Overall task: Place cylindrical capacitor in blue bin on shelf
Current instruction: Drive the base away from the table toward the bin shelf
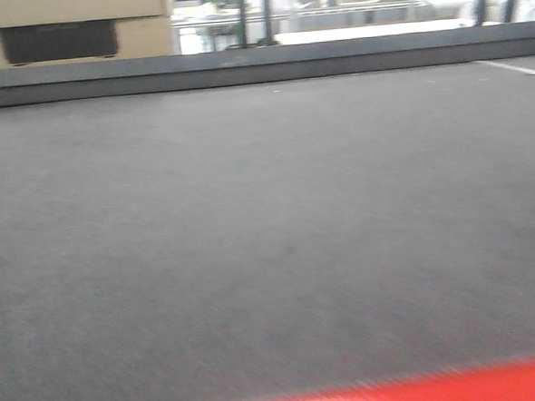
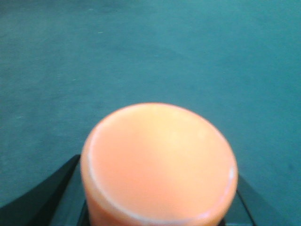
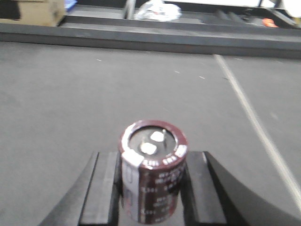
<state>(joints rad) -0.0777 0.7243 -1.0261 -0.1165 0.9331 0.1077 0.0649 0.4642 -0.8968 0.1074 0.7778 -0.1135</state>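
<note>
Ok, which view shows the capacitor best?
Right wrist: the capacitor stands upright, clamped in the right gripper, top terminals and striped sleeve visible, slightly blurred. The front view shows bare mat, no capacitor. The left wrist view shows an orange cylinder in the left gripper instead.

A grey bench (image 1: 270,237) with a red front edge (image 1: 461,387) bears a white line (image 3: 254,122). A cardboard box (image 1: 66,26) stands behind it. An orange cylinder (image 2: 157,165) shows close up.

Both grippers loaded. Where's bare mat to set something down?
Grey mat is bare from the red front edge to the back rail. Ahead of the right gripper and its cylindrical capacitor, open mat runs left of the white line. Crowded only at the grippers: the left gripper holds an orange cylinder.
</note>
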